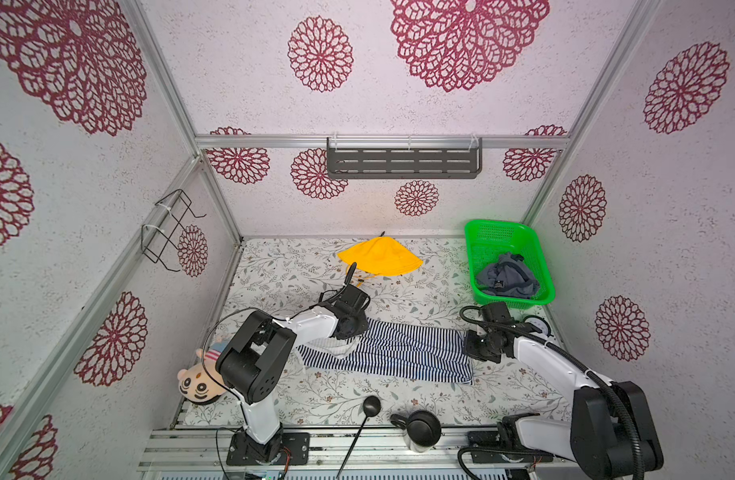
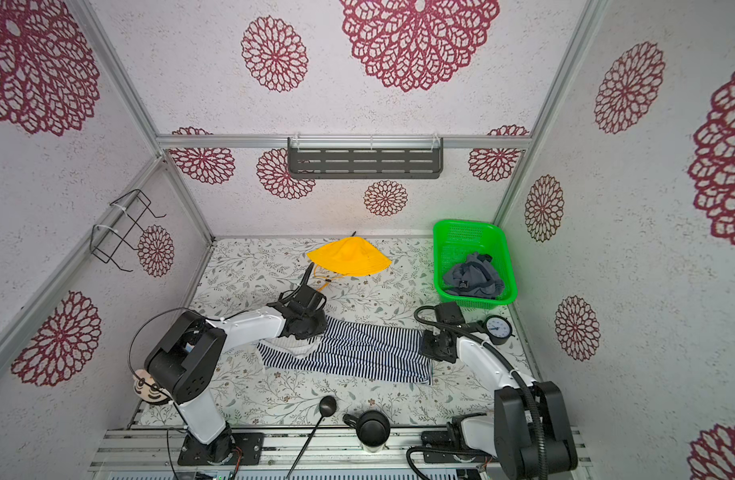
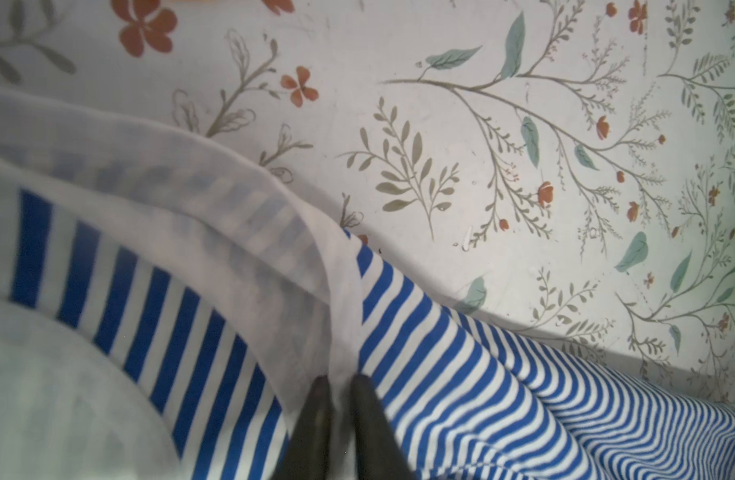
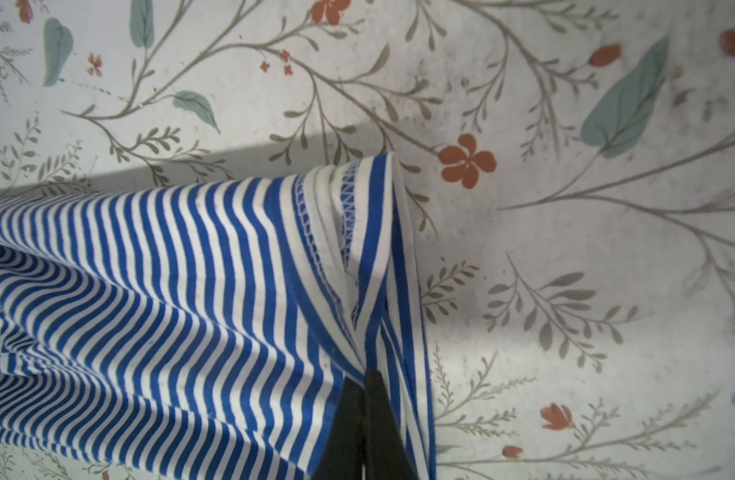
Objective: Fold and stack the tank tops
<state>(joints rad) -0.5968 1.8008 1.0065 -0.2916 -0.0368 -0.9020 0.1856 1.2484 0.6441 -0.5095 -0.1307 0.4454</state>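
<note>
My left claw (image 3: 336, 380) is pinched tight on the white edge band at the shoulder end of the striped top (image 1: 392, 353). My right claw (image 4: 363, 376) is pinched tight on the stitched bottom edge at the other end. The striped top lies long across the middle of the table (image 1: 315, 401), between my two arms. It is lifted a little where I hold it. The grey top (image 1: 508, 277) sits bunched up in the green basket (image 1: 500, 227), well apart at the back right.

I think the job now is to fold the striped top the long way, far side over near side. To do it well, I should lift both ends the same and bring both claws toward me together. Then the cloth is pulled straight between them and does not sag or twist. I should go low and slow and lay the held edge right along the near edge. Then I let go with both claws at once. If one claw gets ahead, the fold will come out crooked.
</note>
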